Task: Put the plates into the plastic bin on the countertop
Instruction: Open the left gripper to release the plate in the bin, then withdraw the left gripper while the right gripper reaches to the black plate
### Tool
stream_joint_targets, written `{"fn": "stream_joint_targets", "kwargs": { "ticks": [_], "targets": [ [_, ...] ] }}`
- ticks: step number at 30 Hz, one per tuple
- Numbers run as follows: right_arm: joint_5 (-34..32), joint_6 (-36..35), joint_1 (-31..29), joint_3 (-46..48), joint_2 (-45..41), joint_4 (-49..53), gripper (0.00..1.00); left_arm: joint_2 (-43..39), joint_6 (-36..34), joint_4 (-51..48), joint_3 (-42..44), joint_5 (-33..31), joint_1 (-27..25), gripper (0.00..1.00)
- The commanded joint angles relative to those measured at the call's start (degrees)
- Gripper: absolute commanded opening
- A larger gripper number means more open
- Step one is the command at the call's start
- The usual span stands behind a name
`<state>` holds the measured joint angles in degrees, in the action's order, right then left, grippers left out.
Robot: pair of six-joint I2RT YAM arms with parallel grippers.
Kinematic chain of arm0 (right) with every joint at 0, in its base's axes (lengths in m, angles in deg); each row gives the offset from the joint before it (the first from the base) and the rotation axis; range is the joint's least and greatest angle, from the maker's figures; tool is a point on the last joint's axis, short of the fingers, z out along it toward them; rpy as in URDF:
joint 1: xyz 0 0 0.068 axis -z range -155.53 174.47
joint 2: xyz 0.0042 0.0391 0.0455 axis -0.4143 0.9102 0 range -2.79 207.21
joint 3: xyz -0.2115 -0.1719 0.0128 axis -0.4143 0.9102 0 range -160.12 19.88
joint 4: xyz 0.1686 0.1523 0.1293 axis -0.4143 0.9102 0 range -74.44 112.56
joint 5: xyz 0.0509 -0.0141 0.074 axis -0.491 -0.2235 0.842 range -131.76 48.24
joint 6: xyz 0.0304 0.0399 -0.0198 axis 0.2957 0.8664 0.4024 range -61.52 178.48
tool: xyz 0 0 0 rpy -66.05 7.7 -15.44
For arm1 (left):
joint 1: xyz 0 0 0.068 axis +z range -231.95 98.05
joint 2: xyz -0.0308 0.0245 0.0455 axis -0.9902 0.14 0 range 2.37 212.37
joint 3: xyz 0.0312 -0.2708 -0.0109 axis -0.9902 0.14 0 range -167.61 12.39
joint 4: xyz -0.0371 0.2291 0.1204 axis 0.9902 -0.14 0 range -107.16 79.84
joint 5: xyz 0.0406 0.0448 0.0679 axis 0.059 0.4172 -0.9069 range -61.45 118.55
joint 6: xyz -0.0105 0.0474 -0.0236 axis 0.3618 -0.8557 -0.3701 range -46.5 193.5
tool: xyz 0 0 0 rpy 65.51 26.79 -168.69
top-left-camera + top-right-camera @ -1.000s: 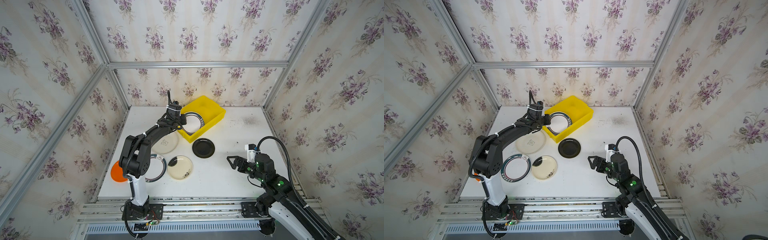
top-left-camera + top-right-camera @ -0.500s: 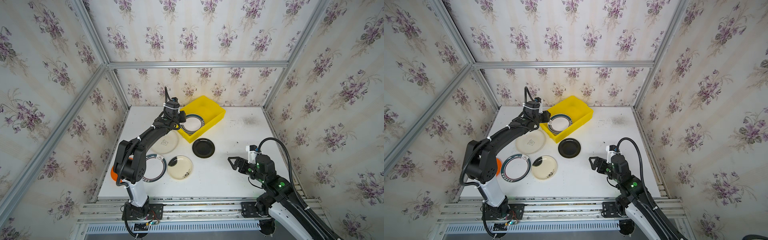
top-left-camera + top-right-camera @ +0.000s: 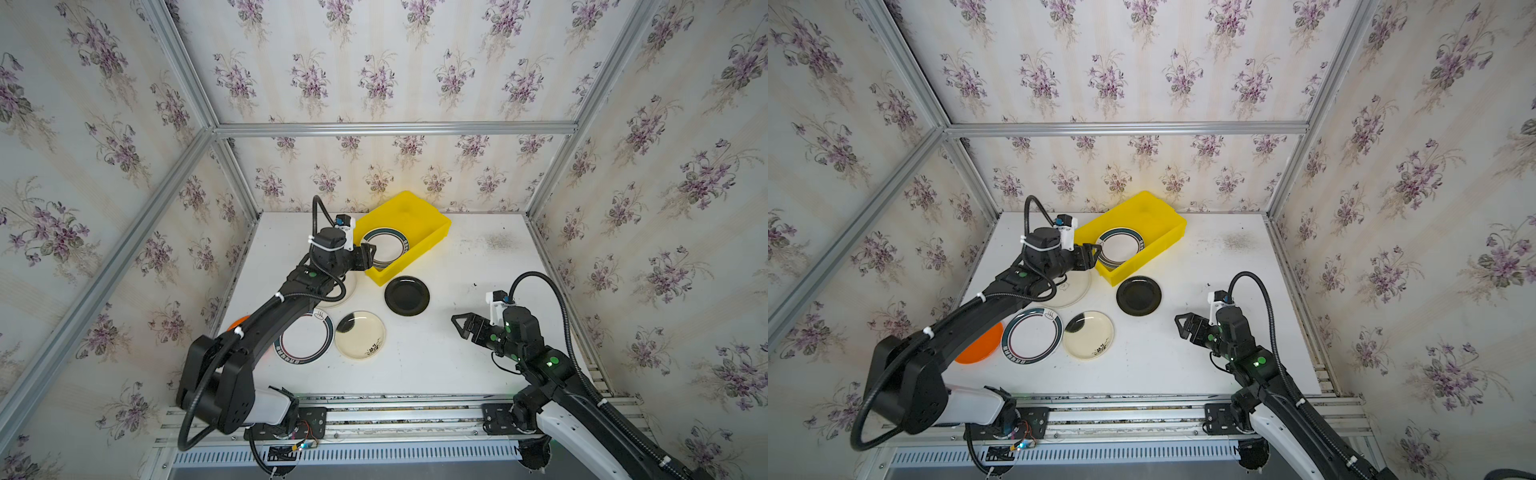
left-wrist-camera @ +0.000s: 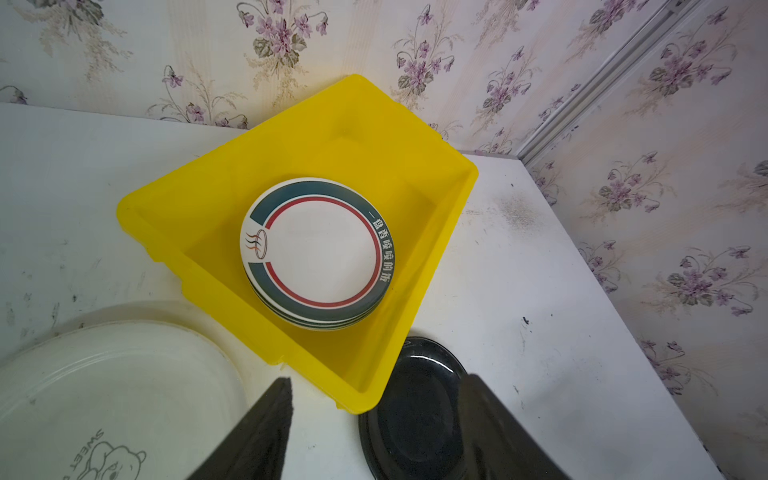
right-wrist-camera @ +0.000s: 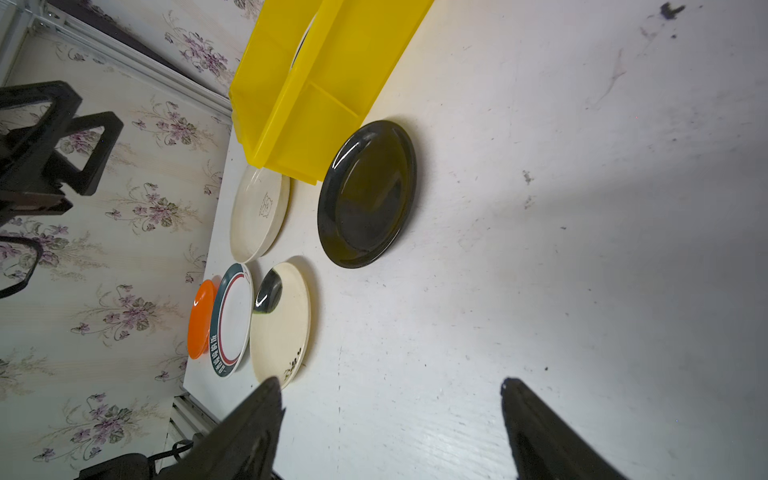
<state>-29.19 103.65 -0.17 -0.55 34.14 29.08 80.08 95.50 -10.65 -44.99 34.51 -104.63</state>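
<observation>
Pictured with left gripper [image 3: 369,257] spread open, gripping nothing, over near corner of bin [image 3: 415,212]. Found stack of plates [image 3: 384,248] flat inside bin, just beside gripper at 2 o'clock in a top view. Showed black plate [image 3: 406,295] on countertop [image 3: 478,257] at 4 o'clock; right gripper [image 3: 457,328] wide open, empty, well apart.

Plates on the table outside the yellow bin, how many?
5: a black plate beside the bin, a bear-print cream plate partly under the left arm, a flowered cream plate, a green-rimmed plate and an orange plate toward the left edge. The arm may hide more.
</observation>
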Motion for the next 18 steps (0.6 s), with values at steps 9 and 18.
{"fn": "stream_joint_targets", "kwargs": {
  "ticks": [9, 18],
  "targets": [
    [5.9, -1.1, -0.1, -0.9, 13.9, -15.8, 0.83, -14.4, 4.4, 6.0, 11.5, 5.5, 0.1, 0.99],
    [0.0, -4.1, -0.2, -1.6, 18.3, -17.2, 0.84, -16.2, 6.9, 6.3, 16.0, 7.2, 0.2, 1.00]
  ]
}}
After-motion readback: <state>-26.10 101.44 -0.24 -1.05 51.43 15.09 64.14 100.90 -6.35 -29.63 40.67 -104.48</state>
